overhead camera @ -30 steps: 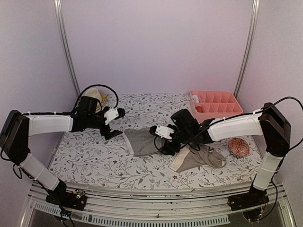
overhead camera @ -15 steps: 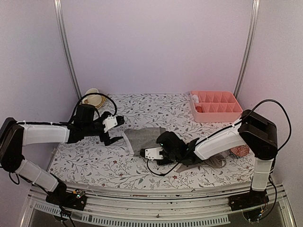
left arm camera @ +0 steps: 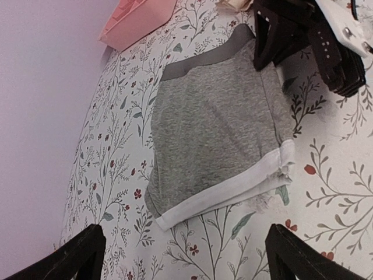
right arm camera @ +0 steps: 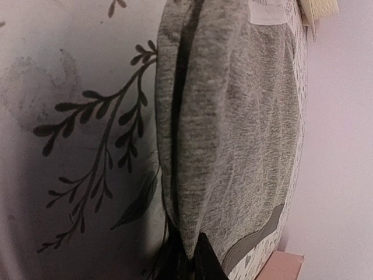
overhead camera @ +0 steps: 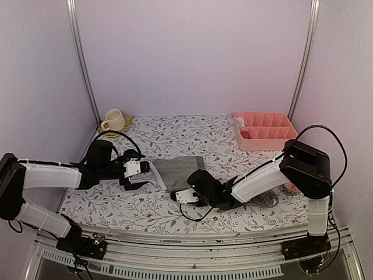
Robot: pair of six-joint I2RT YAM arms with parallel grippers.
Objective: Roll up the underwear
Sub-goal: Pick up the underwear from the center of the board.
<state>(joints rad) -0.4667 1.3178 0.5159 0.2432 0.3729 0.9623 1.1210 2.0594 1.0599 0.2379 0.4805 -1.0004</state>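
Rolling has barely begun. The grey brief [overhead camera: 178, 171] lies spread flat on the flowered table [overhead camera: 116, 204], mid-table between the two arms, with no turn of cloth made in it. The right gripper [overhead camera: 182, 195] is clenched on its near edge, and the wrist view shows a fold of grey cloth pinched between the fingertips. The left gripper [overhead camera: 142, 175] hovers just beside the white-edged end, its fingers spread wide and grasping nothing. The taupe brief [overhead camera: 268, 200] shows only as a scrap behind the right arm. By the look of it, both rolls are yet to be made.
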